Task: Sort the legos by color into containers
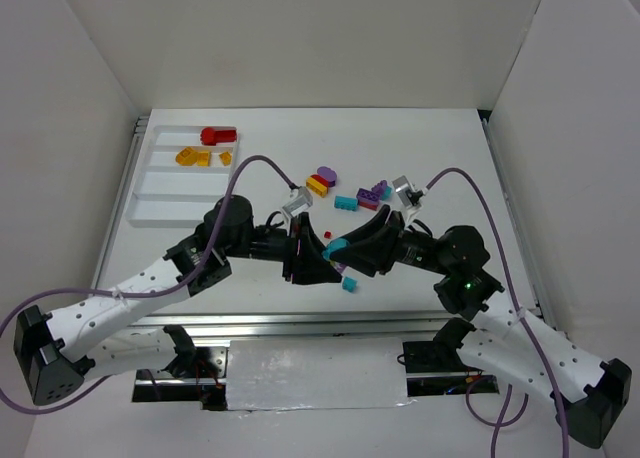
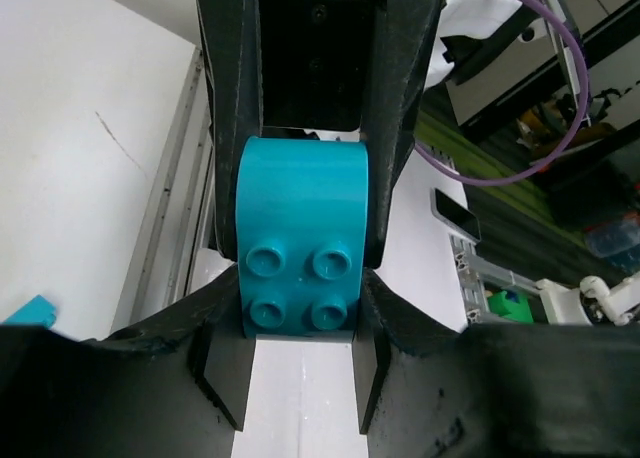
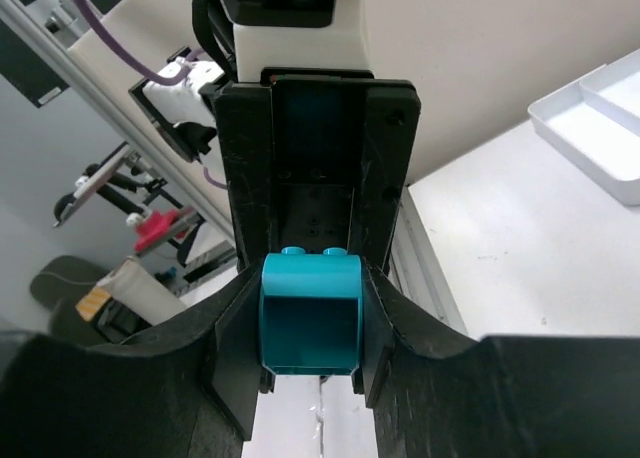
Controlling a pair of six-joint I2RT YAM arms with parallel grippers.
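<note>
Above the table's middle, both grippers meet on one teal lego. In the left wrist view this rounded lego shows its studs, and my left gripper is shut on its lower sides, with the right gripper's black fingers clamping it from above. The right wrist view shows its hollow underside, held by my right gripper. The white containers tray lies at the far left, with a red lego in the far compartment and orange legos in the one beside it.
Loose legos lie behind the grippers: purple, yellow, teal and a purple and red cluster. Another teal lego rests on the table under the grippers, and a small red one sits between the wrists.
</note>
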